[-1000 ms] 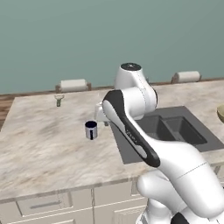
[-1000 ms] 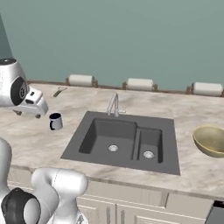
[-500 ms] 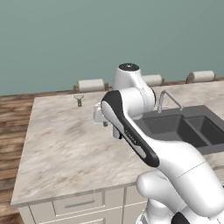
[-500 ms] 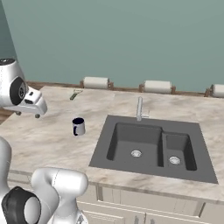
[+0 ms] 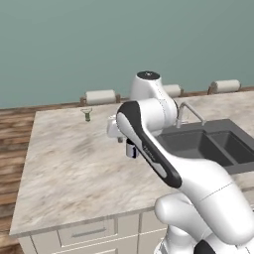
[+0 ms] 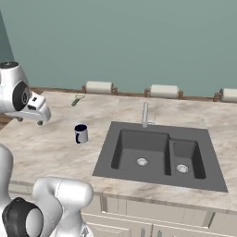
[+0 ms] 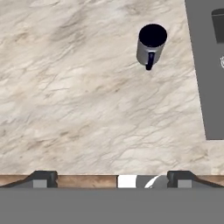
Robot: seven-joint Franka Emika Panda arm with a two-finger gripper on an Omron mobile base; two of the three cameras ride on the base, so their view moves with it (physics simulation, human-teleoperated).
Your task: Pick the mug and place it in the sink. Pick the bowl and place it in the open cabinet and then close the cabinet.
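Marbled counter [image 6: 55,148] under a teal wall, with paper towel rolls [image 6: 99,87] lined along its back edge and a small peeler-like tool [image 6: 77,99] near the back left corner. Dark double-basin sink [image 6: 159,152] set into the right part of the counter, chrome faucet [image 6: 145,114] at its back rim, both basins bare apart from the drains.

Mug [image 6: 81,134] upright on the counter, just left of the sink's left edge, apart from it — light outside, open mouth up, handle to one side. Same mug in the hand view [image 7: 151,44], toward the top, handle pointing down the picture, with the sink's rim running along the right edge.

Gripper [image 7: 111,177] raised above the counter, well apart from the mug and not over it; fingertips [image 7: 41,178] spread as wide as they go, nothing between them. In the right base view, hand [image 6: 34,109] hanging over the counter's left end, in front of and left of the mug.

Judged from this: nothing yet accomplished. Mug not picked, sink without it. Bowl and cabinet not to be located from here — both steps, plus closing the doors, remain. Likely next: bringing the hand over the mug, lowering, closing on its wall or rim.
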